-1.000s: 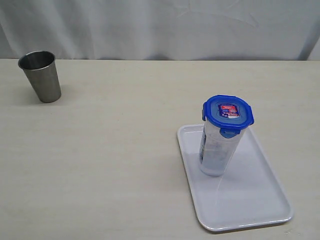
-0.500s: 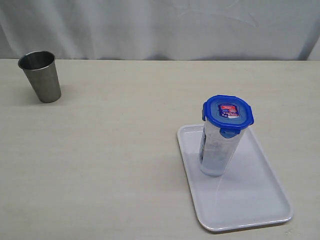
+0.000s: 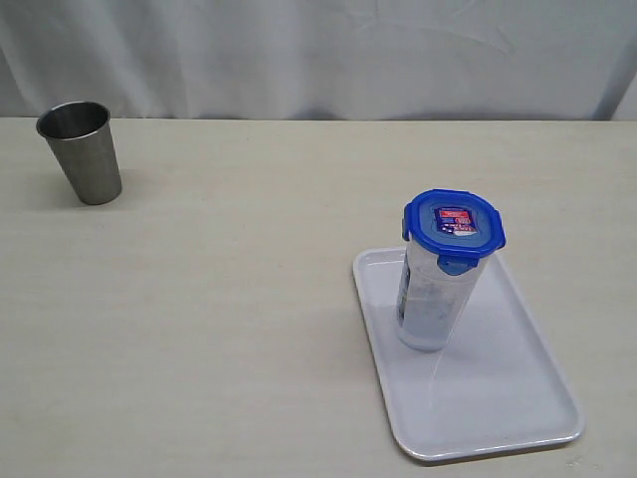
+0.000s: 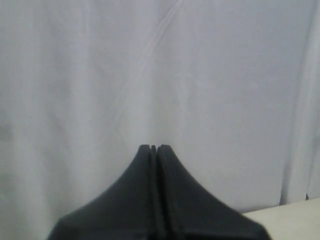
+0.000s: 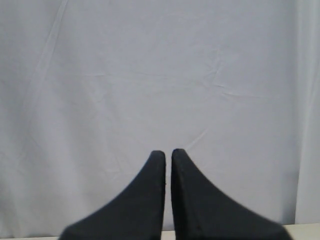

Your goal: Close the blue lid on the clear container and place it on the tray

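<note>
The clear container stands upright on the white tray, near the tray's far left part. The blue lid sits on top of it, red-and-white sticker up. Neither arm shows in the exterior view. In the left wrist view my left gripper is shut, its black fingers pressed together, facing only the white curtain. My right gripper in the right wrist view is shut too, with a hairline gap between the fingers and nothing in it, also facing the curtain.
A grey metal cup stands at the far left of the beige table. A white curtain hangs behind the table's far edge.
</note>
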Robot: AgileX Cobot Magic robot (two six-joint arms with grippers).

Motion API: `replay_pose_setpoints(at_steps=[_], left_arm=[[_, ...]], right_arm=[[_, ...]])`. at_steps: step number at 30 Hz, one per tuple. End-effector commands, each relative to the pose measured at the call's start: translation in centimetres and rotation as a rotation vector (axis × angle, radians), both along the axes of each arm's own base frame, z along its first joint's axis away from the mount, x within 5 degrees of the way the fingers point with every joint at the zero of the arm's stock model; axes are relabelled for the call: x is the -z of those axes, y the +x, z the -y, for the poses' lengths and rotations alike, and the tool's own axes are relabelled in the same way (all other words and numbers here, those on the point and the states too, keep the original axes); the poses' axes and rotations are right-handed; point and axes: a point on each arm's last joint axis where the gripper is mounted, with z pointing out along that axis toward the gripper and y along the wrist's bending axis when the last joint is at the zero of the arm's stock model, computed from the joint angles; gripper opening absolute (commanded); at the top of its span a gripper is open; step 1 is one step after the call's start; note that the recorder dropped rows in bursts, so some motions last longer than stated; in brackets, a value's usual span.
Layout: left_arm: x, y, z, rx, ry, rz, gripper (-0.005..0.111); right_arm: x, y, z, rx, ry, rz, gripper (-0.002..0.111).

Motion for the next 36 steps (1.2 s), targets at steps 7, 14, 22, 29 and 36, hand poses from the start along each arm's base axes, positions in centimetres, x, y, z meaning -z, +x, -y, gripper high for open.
replay_pose_setpoints(at_steps=[7,14,22,29,36], left_arm=[[3.0,-4.1,-1.4,-0.055,0.089,0.239,0.0],[5.2,-5.9,-2.4,-0.134,0.136,0.289,0.0],[9.2,-8.4,-3.5,-0.267,0.106,0.409,0.0],[10.1,-7.8,-3.9,-0.351,0.123,0.294,0.0],[12.2,-7.4,-4.6,-0.431,0.038,0.265,0.0]], right_arm=[[0.1,-0.1,0.1,0.004,0.005,0.003,0.004],[0.1,-0.1,0.1,0.004,0.005,0.003,0.004],[0.1,-0.2,0.1,0.006,0.006,0.011,0.004],[0.1,-0.3,0.1,0.006,0.006,0.014,0.004],[0.1,-0.3,0.1,0.006,0.006,0.014,0.004]])
